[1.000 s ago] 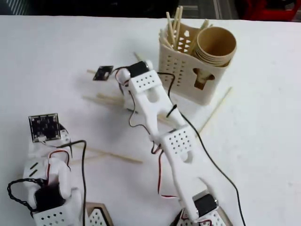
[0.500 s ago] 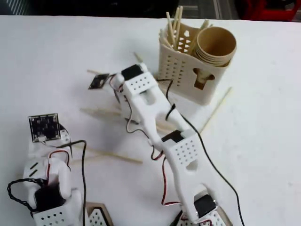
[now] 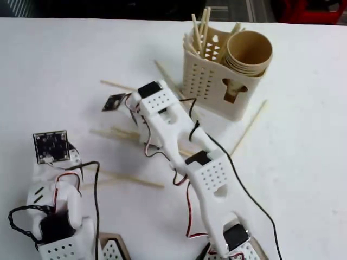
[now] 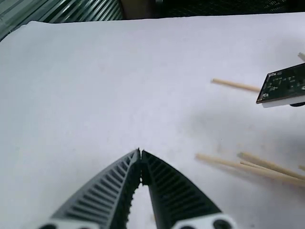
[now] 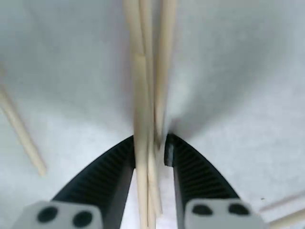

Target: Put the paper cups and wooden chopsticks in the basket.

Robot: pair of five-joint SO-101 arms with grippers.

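Right tool (image 5: 150, 145) is pinched onto a bundle of thin pale wooden chopsticks (image 5: 143, 71) lying flat on the white desk (image 3: 65, 49), sticks running lengthwise between its jaws. The cream perforated plastic basket (image 3: 209, 81) sits nearby, farther out. Left tool (image 4: 141, 157) is closed and empty.

This looks like a robotics lab or hobby workshop. Two white perforated arms (image 3: 209, 173) with loose red and black wires (image 3: 96, 189) and bare circuit boards (image 3: 50, 146) stand on a plain white tabletop (image 3: 65, 54). Corrugated metal sheeting (image 4: 71, 12) lies beyond its far left corner.
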